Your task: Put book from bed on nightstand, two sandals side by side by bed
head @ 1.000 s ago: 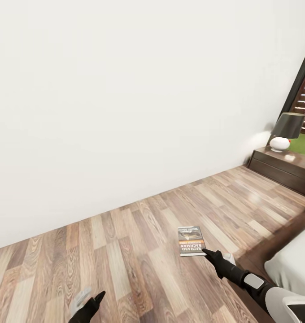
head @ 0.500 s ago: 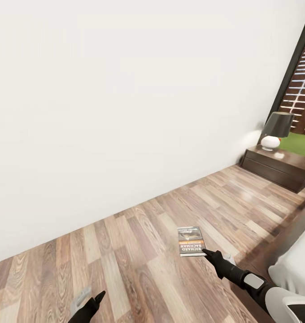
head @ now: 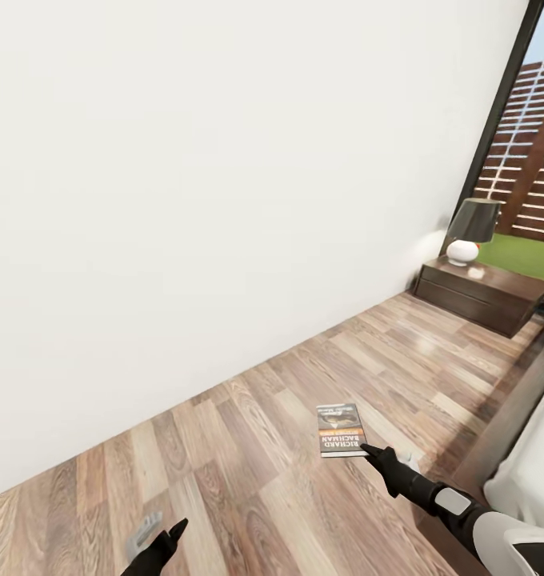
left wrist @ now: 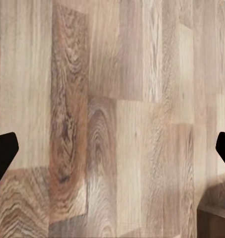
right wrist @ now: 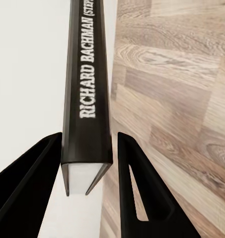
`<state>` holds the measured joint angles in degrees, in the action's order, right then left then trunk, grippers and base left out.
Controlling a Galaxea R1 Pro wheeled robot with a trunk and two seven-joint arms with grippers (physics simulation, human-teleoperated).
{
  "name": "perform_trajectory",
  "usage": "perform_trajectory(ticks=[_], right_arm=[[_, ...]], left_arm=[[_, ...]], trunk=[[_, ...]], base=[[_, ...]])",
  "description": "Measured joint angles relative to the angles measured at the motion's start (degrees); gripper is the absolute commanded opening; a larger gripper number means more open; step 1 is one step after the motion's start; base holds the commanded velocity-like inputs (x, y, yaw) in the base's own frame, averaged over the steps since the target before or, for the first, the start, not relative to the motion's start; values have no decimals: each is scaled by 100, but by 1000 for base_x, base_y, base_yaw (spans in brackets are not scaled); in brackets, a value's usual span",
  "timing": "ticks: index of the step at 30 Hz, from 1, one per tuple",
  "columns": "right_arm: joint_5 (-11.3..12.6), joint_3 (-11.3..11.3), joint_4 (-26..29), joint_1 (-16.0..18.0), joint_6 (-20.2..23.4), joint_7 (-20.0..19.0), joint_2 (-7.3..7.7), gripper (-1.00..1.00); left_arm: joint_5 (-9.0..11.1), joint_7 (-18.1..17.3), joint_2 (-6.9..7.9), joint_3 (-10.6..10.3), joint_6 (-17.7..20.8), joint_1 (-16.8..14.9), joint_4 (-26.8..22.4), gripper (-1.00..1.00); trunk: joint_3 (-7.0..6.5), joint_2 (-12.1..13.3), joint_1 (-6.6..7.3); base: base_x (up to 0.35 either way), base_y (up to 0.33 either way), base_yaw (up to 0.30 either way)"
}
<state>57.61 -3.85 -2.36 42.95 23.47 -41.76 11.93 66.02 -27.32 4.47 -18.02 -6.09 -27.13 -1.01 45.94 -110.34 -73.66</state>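
The right gripper (right wrist: 87,163) pinched the book (head: 341,430) flat over the floor (head: 248,448), the left gripper (left wrist: 112,153) hung spread, and the carry called for a level, firm hold toward the far nightstand (head: 478,294)

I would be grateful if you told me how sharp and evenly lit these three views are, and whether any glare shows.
Head view: sharp; the wall is evenly bright, the floor carries pale sheen near the nightstand, and the lamp lights the wall beside it. Left wrist view: floor grain slightly soft, no glare. Right wrist view: the lettering on the book is crisp, the floor beyond softer.
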Motion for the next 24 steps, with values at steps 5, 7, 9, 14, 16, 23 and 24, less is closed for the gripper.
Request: perform_trajectory(ticks=[5, 7, 9, 14, 16, 23, 24], right_arm=[[0, 1, 0, 0, 0, -1, 1, -100], [0, 1, 0, 0, 0, -2, 2, -100], [-1, 1, 0, 0, 1, 0, 2, -100], [-1, 1, 0, 0, 0, 7, 2, -100], [-1, 0, 0, 0, 1, 8, 2, -100], [-1, 0, 0, 0, 1, 26, 2, -100], [-1, 1, 0, 0, 1, 28, 2, -100]], left_arm=[[0, 0, 3, -1, 0, 0, 0, 100], [0, 0, 4, -2, 0, 0, 0, 100], [0, 0, 2, -3, 0, 0, 0, 100], [0, 0, 4, -4, 0, 0, 0, 100], [0, 0, 2, -4, 0, 0, 0, 100], [0, -3, 7, 1, 0, 0, 0, 100], [0, -4, 8, 1, 0, 0, 1, 100]], trunk=[[0, 0, 0], [0, 0, 0], [0, 0, 0], [0, 0, 0], [0, 0, 0], [0, 0, 0], [0, 0, 0]], base=[[216, 152, -160], [216, 152, -163], [216, 152, -166], [216, 152, -171], [216, 152, -178], [217, 152, -209], [216, 152, -240]])
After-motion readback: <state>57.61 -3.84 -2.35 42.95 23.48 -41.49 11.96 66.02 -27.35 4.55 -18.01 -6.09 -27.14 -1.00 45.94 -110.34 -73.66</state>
